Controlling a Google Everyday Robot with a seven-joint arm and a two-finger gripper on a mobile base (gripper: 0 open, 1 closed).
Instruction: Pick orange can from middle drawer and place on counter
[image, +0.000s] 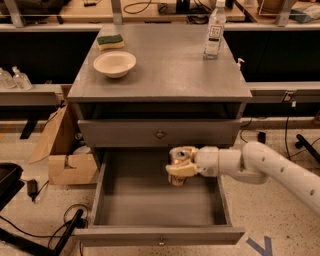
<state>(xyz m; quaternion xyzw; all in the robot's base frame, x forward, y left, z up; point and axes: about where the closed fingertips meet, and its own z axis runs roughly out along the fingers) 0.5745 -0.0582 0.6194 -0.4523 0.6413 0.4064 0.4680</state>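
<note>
1. Far left: a cardboard box (62, 152) stands on the floor beside the cabinet.

2. Table (170, 70), the flat grey top of the cabinet: at its left rear lies a sponge (110, 41) with a green upper face. Just in front of the sponge sits a pale bowl (114, 63), upright. The two are near each other but apart.

3. Below the table: the upper drawer front (125, 132) is closed, with a round knob (160, 134) at its centre.

4. Middle drawer (140, 205): pulled fully out toward the camera, its grey floor exposed.

5. Orange can (176, 180): held up above the open middle drawer, right of centre, near the rear. It is upright with a slight tilt, silver top visible. Its base is clear of the drawer floor.

6. Pincer (179, 162): positioned above the middle drawer, coming from the right. Its tan fingers (184, 170) are clamped on the orange can, one on each side.

7. Arm (270, 167): white, extending from the pincer to the lower right edge of the view.

8. Table, right rear: a clear water bottle (214, 30) stands upright, well apart from the bowl.
</note>
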